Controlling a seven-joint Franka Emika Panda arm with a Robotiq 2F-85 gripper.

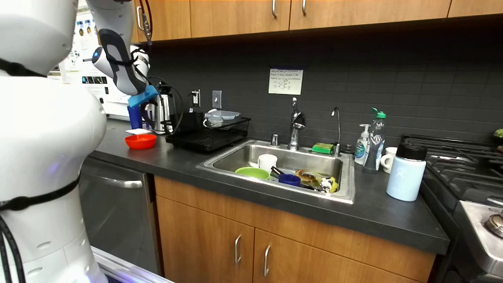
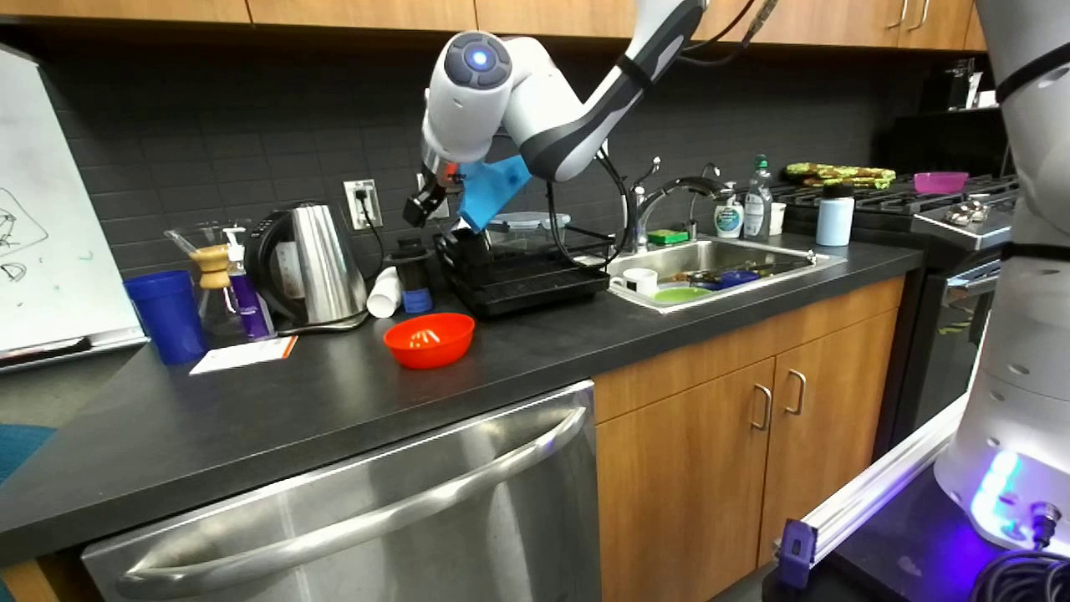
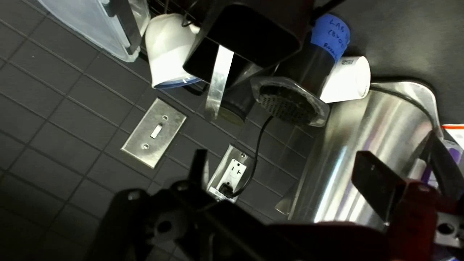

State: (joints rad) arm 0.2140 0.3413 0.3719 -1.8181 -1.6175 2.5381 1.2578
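Note:
My gripper (image 3: 281,156) is open and empty in the wrist view, its two dark fingers wide apart. In an exterior view the gripper (image 2: 418,207) hangs above the counter, between a silver kettle (image 2: 326,263) and a black dish rack (image 2: 527,284). The kettle fills the right of the wrist view (image 3: 366,145), behind one finger. A red bowl (image 2: 430,343) sits on the counter below, also in an exterior view (image 1: 140,142). A white cup (image 3: 349,79) lies on its side by a dark cylinder with a blue label (image 3: 330,36). The gripper touches nothing visible.
A blue tumbler (image 2: 167,318), a purple pump bottle (image 2: 251,297) and a paper (image 2: 242,355) are left of the kettle. The sink (image 1: 347,188) holds a white mug, a green bowl and a blue bowl. Cabinets (image 1: 239,15) hang overhead. A wall outlet (image 3: 232,174) holds a plug.

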